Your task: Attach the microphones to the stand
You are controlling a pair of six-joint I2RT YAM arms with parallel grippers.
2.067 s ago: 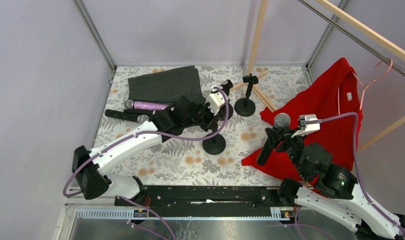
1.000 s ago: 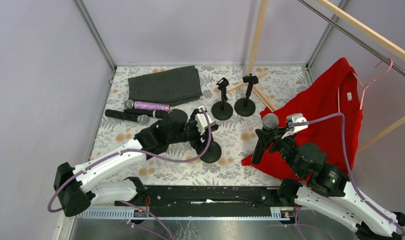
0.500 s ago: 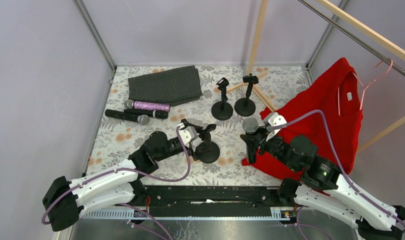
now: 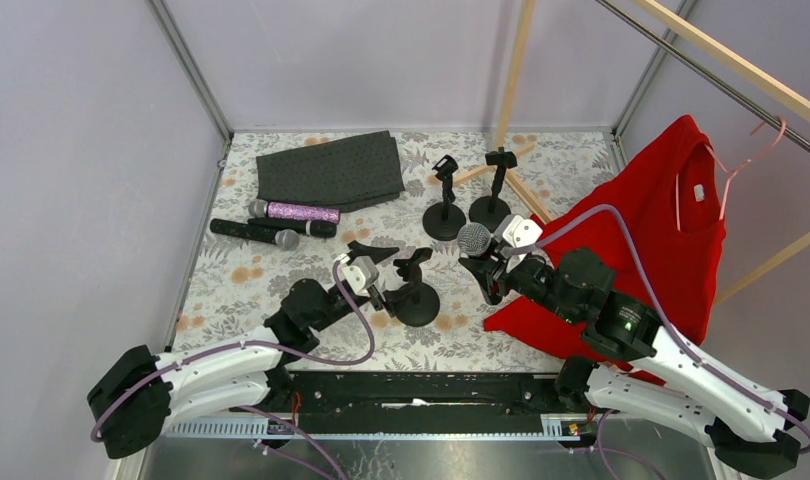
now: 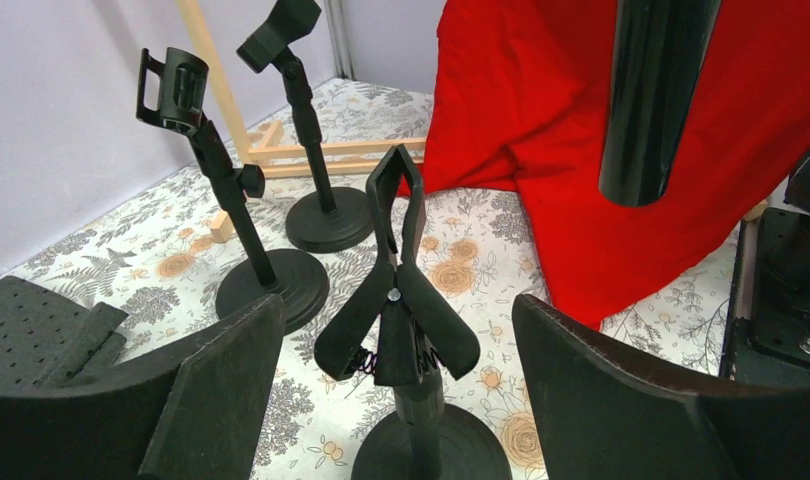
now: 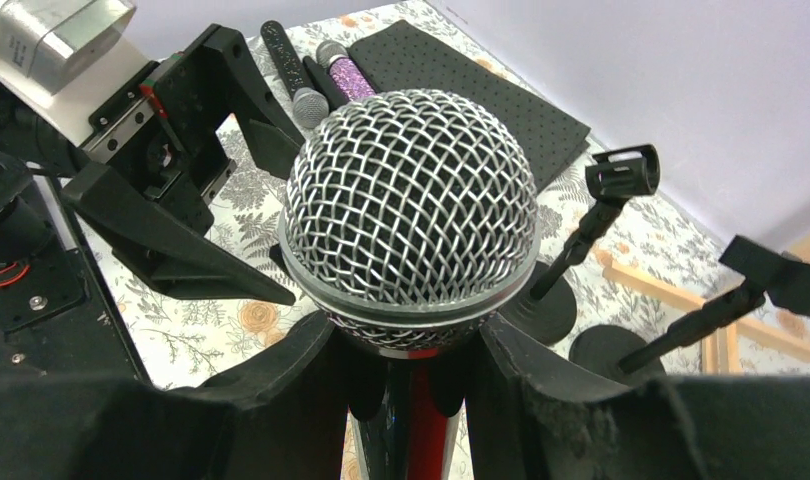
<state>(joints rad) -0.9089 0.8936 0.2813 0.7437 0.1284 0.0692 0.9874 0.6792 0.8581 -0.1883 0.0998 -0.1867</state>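
A black microphone (image 4: pixel 474 240) with a grey mesh head (image 6: pixel 411 215) stands upright in my right gripper (image 4: pixel 489 270), which is shut on its body just below the head (image 6: pixel 413 385). Its lower body (image 5: pixel 656 90) hangs at the upper right of the left wrist view. The nearest stand (image 4: pixel 417 292) has a spring clip (image 5: pixel 396 300) on top. My left gripper (image 4: pixel 388 273) is open, its fingers on either side of that clip (image 5: pixel 396 335) without touching it. Three more microphones lie at the far left: a purple glitter one (image 4: pixel 296 212) and two black ones (image 4: pixel 249 232).
Two more black stands (image 4: pixel 444 215) (image 4: pixel 491 205) are behind the near one. A dark perforated mat (image 4: pixel 331 168) lies at the back left. A red shirt (image 4: pixel 651 220) on a pink hanger drapes over the right side, by a wooden frame (image 4: pixel 511 75).
My left arm has drawn back toward the near edge and settled its open fingers around the near stand's clip. My right arm has carried the microphone leftward, off the shirt and close to that stand.
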